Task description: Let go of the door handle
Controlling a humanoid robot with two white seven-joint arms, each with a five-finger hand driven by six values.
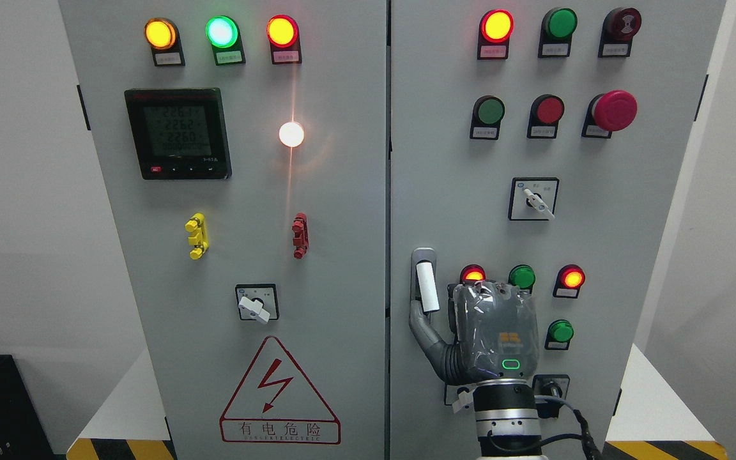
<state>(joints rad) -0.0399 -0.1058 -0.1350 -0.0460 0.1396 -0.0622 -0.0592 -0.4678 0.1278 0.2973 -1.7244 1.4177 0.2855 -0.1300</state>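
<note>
The door handle (pixel 427 286) is a white lever in a grey housing at the left edge of the cabinet's right door (pixel 444 160). It stands upright and nothing is wrapped around it. My right hand (pixel 470 319) comes up from the bottom edge, its back toward the camera, just right of and below the handle. Its thumb (pixel 422 329) stretches up and left to the lever's lower end, beside it rather than around it. The other fingers (pixel 492 294) point toward the door panel, foreshortened, and hold nothing. My left arm does not show.
Lit indicator lamps (pixel 473 275) and green buttons (pixel 522 276) sit close around my hand. A rotary switch (pixel 534 199) is above it and a red mushroom button (pixel 614 110) is higher up. The left door (pixel 246 191) carries a meter, lamps and a warning triangle (pixel 278 393).
</note>
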